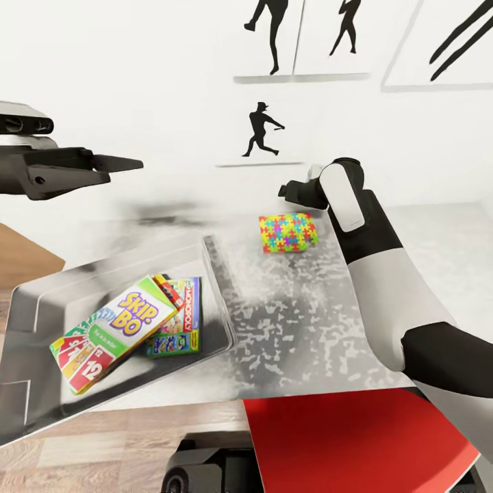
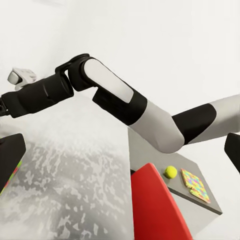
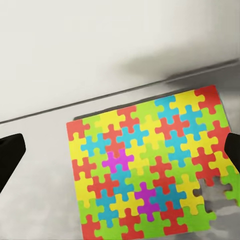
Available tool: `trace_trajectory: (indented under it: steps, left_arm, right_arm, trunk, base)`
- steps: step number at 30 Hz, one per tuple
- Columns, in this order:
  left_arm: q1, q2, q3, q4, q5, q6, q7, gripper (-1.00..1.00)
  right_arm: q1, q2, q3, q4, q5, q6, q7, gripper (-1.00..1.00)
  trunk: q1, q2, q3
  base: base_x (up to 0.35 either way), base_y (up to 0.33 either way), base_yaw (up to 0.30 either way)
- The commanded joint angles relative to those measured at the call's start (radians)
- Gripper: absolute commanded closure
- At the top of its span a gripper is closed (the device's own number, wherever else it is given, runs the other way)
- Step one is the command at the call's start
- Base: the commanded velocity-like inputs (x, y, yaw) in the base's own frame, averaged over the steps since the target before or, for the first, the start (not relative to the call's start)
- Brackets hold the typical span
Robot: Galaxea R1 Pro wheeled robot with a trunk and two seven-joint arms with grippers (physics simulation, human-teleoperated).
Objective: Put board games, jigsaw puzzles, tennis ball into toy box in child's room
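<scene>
Centrally, a jigsaw puzzle (image 1: pixel 287 233) lay flat on the table (image 1: pixel 308 342), just beside the toy box (image 1: pixel 41 322), which held the Skip-Bo box (image 1: pixel 113 332) and two smaller board games (image 1: pixel 179 322). Above the puzzle hovered the right gripper (image 3: pixel 120 155), fingers spread apart. Beyond a red chair (image 2: pixel 155 210), the tennis ball (image 2: pixel 171 171) lay near a second puzzle (image 2: pixel 196 185). The left gripper (image 1: pixel 103 164) was open.

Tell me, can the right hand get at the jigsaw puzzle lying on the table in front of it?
Probably yes. The right hand hangs open just above the jigsaw puzzle, which lies flat on the table with nothing on it; the wrist view shows it between the fingertips.
</scene>
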Motion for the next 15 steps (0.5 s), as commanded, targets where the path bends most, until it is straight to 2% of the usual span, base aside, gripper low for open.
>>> trace_trajectory:
  steps: [1,7,15]
  left_arm:
    - [-0.002,0.001,-0.002,0.000,0.003,0.011,-0.002,-1.00]
    - [-0.003,0.001,-0.002,0.000,0.003,0.011,-0.002,-1.00]
    - [-0.005,0.002,-0.003,0.000,0.003,0.011,-0.002,-1.00]
  right_arm:
    - [-0.002,0.000,0.001,0.000,-0.010,0.002,-0.011,-1.00]
    - [-0.028,0.002,0.002,-0.001,-0.010,0.002,-0.012,-1.00]
    - [-0.070,0.017,0.010,-0.001,-0.009,0.003,-0.015,-1.00]
  trunk:
    - [0.000,-0.002,-0.003]
    - [0.000,-0.002,-0.013]
    - [0.000,-0.002,-0.026]
  base:
    - [0.000,0.000,0.000]
    - [0.000,0.000,0.000]
    - [0.000,0.000,0.000]
